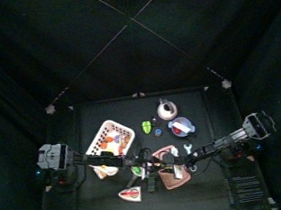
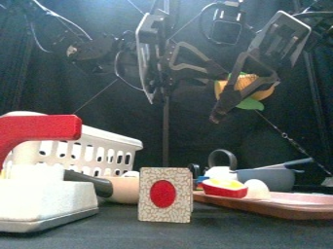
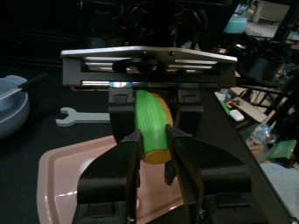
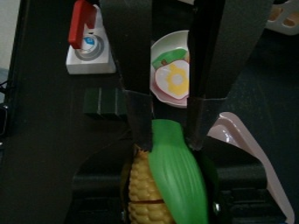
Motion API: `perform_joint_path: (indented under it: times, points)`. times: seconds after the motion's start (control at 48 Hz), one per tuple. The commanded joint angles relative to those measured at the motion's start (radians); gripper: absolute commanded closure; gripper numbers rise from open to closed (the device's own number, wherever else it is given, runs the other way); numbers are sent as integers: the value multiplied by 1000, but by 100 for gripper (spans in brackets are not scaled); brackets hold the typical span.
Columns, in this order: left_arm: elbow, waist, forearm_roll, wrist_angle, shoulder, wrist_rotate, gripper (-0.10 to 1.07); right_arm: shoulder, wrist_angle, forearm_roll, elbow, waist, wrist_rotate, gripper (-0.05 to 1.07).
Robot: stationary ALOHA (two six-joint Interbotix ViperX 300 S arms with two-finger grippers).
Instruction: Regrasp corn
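Note:
The corn (image 2: 250, 93), a stubby yellow cob with a green husk, hangs in the air above the table's middle, between both arms. My right gripper (image 4: 166, 159) is shut on the corn (image 4: 162, 179) at its yellow body. In the left wrist view my left gripper (image 3: 155, 131) stands around the corn's (image 3: 152, 122) other end, husk side up. Its jaws press against both sides there. The pinkish board (image 3: 65, 171) lies below the cob.
A white basket (image 2: 81, 156) stands at the left, and a red-handled white toy (image 2: 37, 131) sits before it. A red-and-white block (image 2: 166, 193) stands at the front edge. The pink board (image 2: 297, 202) carries small food pieces. A wrench (image 3: 73, 116) and a bowl (image 1: 181, 126) lie behind.

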Motion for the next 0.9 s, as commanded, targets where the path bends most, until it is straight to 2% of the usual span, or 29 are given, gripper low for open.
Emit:
perform_joint_path:
  times: [0.0, 0.375, 0.542, 0.667, 0.875]
  points:
    - [-5, 25, -25, -5, -12, -3, 59, -15, -3, -2, -44, 9, -3, 35]
    - [57, 48, -29, -11, -63, -2, 59, -25, 34, 8, -40, 17, 6, 35]
    - [114, 46, 8, -11, -110, -2, 56, -31, 72, 84, -41, 15, 9, 34]
    - [149, 41, 60, -11, -129, -3, 43, -41, 75, 184, -29, 5, 8, 34]
    - [150, 41, 78, -6, -135, -5, 21, -31, 72, 373, 34, 9, 8, 31]
